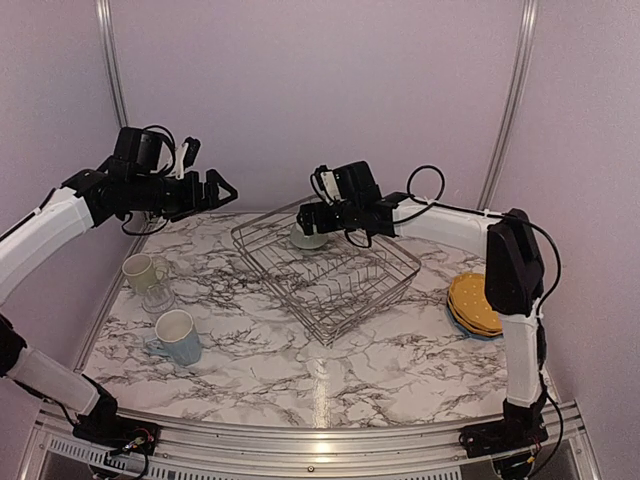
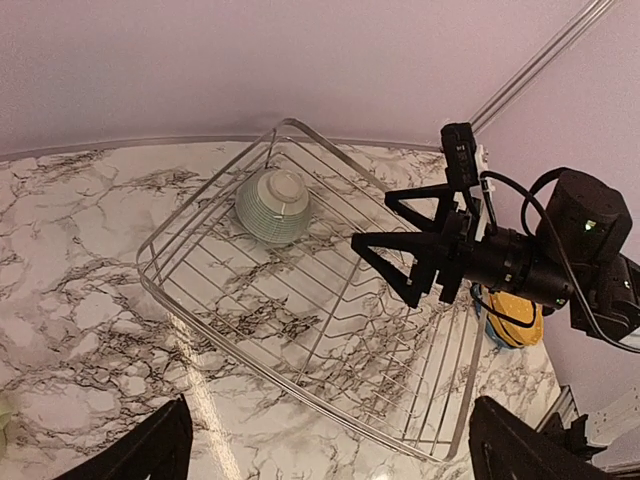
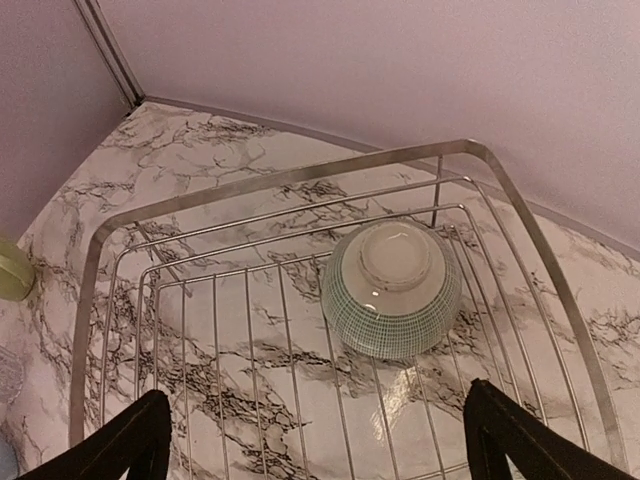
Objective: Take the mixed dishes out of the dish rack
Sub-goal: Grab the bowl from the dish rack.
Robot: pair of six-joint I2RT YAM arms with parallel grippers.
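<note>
Right wrist view showed the pale green bowl [image 3: 392, 290] upside down inside the dish rack [image 3: 300, 176], near one corner. The right claw [image 2: 372, 220] hovered above it, spread wide and empty. The left claw [image 1: 222, 190] hung released, well apart.

Bowl [image 3: 392, 288] clear from above, R pincer [image 1: 300, 218] just over it; rack [image 1: 340, 285] wires fence its sides. Worktop [image 1: 300, 370] free near front; cups [image 1: 145, 270] block left, plates [image 1: 475, 303] right edge.

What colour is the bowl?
The bowl is pale green, finely gridded; clearest in right wrist view.
</note>
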